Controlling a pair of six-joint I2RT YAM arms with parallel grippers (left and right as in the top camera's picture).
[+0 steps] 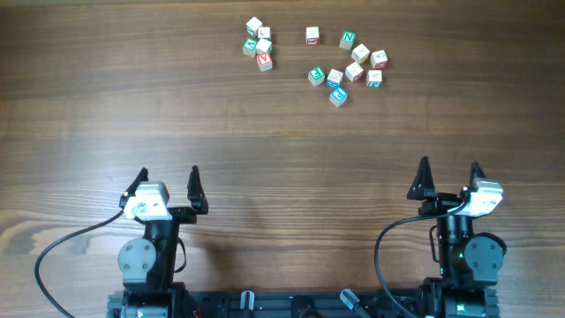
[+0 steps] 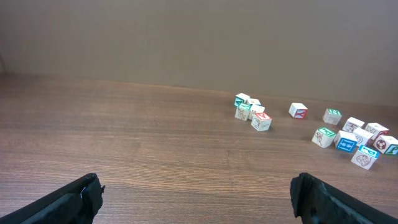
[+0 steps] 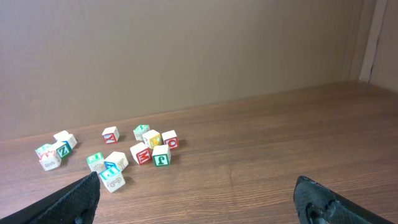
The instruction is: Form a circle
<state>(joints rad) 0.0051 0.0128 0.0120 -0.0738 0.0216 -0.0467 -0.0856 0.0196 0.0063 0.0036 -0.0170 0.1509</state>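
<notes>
Cubes sat near the table's [image 1: 282, 150] far edge: tight clump [image 1: 259, 42] left, scattered group [image 1: 353, 64] right. Bare wood lay before left gripper [image 1: 169, 174] and right gripper [image 1: 449, 166], both spread apart.

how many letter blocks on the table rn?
14 as far as I can tell: 5 in the tight clump at the far middle, 9 loose blocks just right of it. The clump may hide another.

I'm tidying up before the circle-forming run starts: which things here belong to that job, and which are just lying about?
Job: clump of letter cubes; lone cube; scattered cubes; left gripper and right gripper, both open.
Lying about: nothing on the wooden table.
</notes>
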